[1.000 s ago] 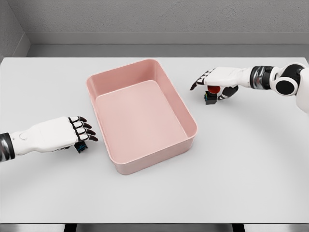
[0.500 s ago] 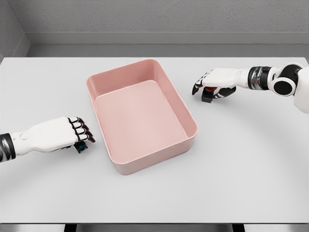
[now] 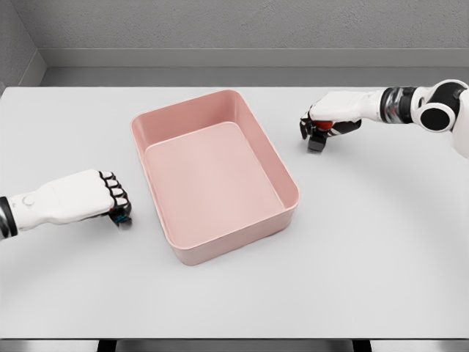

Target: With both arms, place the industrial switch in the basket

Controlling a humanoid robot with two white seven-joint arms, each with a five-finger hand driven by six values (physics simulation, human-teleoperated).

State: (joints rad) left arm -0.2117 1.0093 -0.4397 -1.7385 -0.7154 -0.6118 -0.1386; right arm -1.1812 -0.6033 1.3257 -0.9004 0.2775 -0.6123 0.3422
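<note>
A pink basket [image 3: 287, 178] sits in the middle of the white table. To its right, my right hand [image 3: 319, 126] is curled around a small black switch with a red button [image 3: 319, 138], which appears lifted slightly off the table. At the left, my left hand [image 3: 116, 199] has its fingers curled over a small black and blue switch [image 3: 122, 217] that is lifted slightly off the table beside the basket's left wall. Most of that switch is hidden under the fingers.
The table [image 3: 381, 242] stretches wide around the basket. A grey wall [image 3: 234, 29] runs along the far edge.
The right hand closed on the red-button switch and rose a little toward the far right. The left fingers curled down over the blue switch.
</note>
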